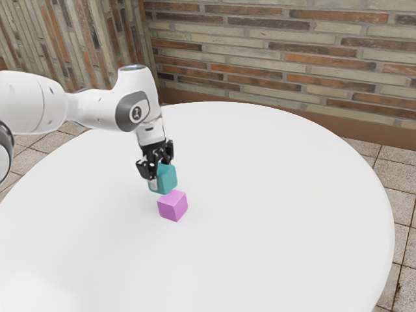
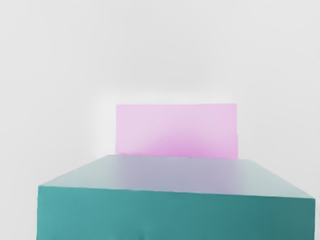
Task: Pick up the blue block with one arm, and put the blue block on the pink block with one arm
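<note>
**Pick done, place pending**

Gripper (image 1: 158,168) fingers are clamped on the blue block (image 1: 167,180) from two sides, and the block is clear of the table (image 1: 279,214). In the exterior view it hangs just above the pink block (image 1: 172,205), offset toward pink's 11 o'clock, not touching. Left, by my read: centre over pink, lower, release. Blue block looks near-cubic, no clear long axis. It sits slightly tilted, one vertical edge toward the exterior camera

Open table (image 1: 292,214) all round the pink block (image 1: 172,205), only the blue block (image 1: 167,178) close above.
</note>
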`<action>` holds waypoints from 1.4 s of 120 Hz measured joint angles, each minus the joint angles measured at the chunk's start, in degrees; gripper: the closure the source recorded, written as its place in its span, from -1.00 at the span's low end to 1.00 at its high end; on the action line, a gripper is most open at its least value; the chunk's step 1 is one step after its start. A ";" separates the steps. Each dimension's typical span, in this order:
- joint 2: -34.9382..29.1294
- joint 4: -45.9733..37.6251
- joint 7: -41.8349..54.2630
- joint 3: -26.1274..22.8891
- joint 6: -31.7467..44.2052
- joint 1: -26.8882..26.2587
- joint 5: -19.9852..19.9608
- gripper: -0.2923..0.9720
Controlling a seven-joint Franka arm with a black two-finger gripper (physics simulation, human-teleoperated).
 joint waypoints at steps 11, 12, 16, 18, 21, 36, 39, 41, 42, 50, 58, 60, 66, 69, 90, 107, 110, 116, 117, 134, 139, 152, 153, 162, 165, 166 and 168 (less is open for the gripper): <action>-0.44 -1.22 -1.43 -0.83 0.01 -0.25 0.07 0.11; -0.44 -1.28 -1.55 -0.87 0.01 -0.25 0.08 0.11; -0.43 -1.45 -2.01 -0.98 0.02 -0.24 0.11 0.11; -0.45 -1.60 -2.23 -1.02 0.02 -0.26 0.13 0.11; -0.46 -1.91 -2.55 -1.05 0.02 -0.28 0.15 0.11; -0.50 -2.44 -3.99 -1.66 0.06 -0.29 0.39 0.11; -0.51 -2.45 -4.24 -1.82 0.07 -0.30 0.45 0.11; -0.52 -2.44 -4.40 -1.91 0.08 -0.31 0.50 0.11; -0.53 -2.44 -4.47 -1.97 0.09 -0.31 0.52 0.11; -0.58 -2.40 -5.02 -2.24 0.45 -0.32 1.28 0.11; -0.50 -2.36 -5.49 -2.31 0.90 -0.29 1.83 0.03; -0.46 -2.37 -5.59 -2.32 0.96 -0.25 1.93 -0.02; -0.44 -2.33 -5.88 -2.32 1.02 -0.18 2.14 -0.12; -0.41 -2.32 -6.02 -2.32 1.03 -0.17 2.21 -0.15; -0.31 -2.37 -6.83 -2.32 1.07 0.06 2.52 -0.36; -3.00 -2.50 -7.34 -2.33 1.04 -0.10 2.56 -0.45; -4.36 -2.78 -7.42 -2.36 1.01 -0.26 2.56 -0.46; -7.96 -4.20 -7.58 -2.39 0.88 -0.58 2.53 -0.47; -8.71 -4.56 -7.60 -2.39 0.83 -0.61 2.52 -0.48; -17.67 -1.63 -8.52 -2.03 -6.38 -0.71 2.46 -0.51; -18.26 2.90 -9.12 -1.66 -10.73 -0.38 3.46 -0.51; -19.45 12.85 -12.13 -1.38 -21.91 1.25 6.07 -0.52; -19.63 13.16 -12.39 -1.39 -22.57 1.36 6.18 -0.52; -20.86 14.56 -14.83 -1.53 -27.40 1.96 6.99 -0.53; -21.07 14.77 -15.59 -1.47 -28.64 1.93 7.15 -0.53; -21.11 14.82 -15.83 -1.45 -29.02 1.92 7.20 -0.53; -21.16 14.94 -16.31 -1.42 -29.73 1.90 7.29 -0.53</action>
